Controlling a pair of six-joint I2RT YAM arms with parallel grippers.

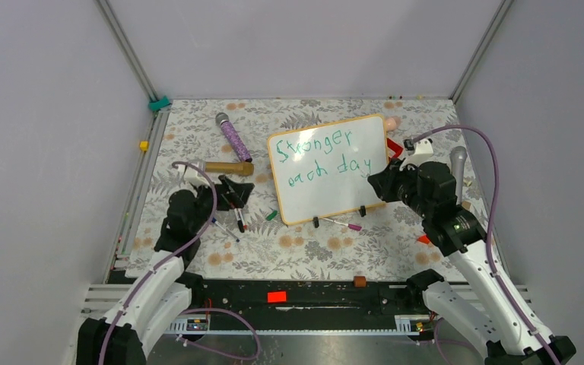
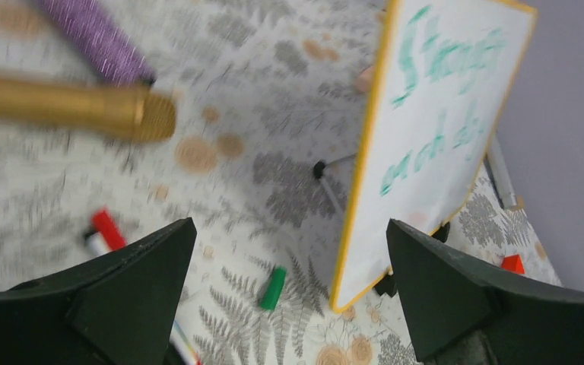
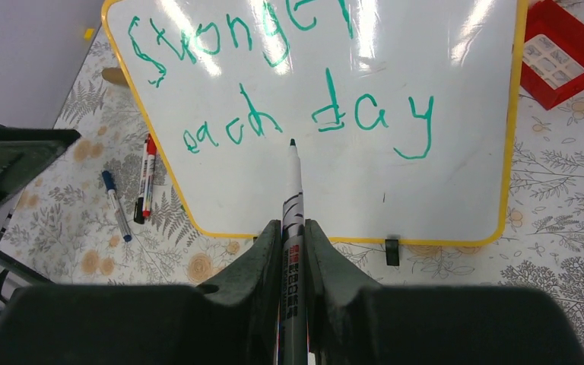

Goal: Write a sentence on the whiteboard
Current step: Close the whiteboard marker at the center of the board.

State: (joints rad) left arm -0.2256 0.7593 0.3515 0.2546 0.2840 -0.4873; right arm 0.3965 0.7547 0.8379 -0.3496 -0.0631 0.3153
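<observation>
1. Left tool point(image 2: 290, 222): two black, matte, wedge-shaped fingers, spread wide, nothing between them.
2. Right tool point(image 3: 294, 228): dark moulded jaws clamped on a slim white marker point(image 3: 294, 182). Its dark tip points at the board; contact cannot be told.
3. Table point(image 1: 304, 247): cloth printed with grey ferns and tan blossoms.
4. Green cap point(image 2: 274, 287): small, tapered plastic, lying loose.
5. Whiteboard point(image 1: 331, 199): glossy, rounded corners, thin orange frame. It leans on black feet at the table's middle, just before the right tool.
6. Sentence point(image 3: 370, 116): green handwriting, two lines, on the board.
7. Gold cylinder point(image 2: 68, 105), purple glitter tube point(image 2: 95, 34): beyond the left tool.
</observation>
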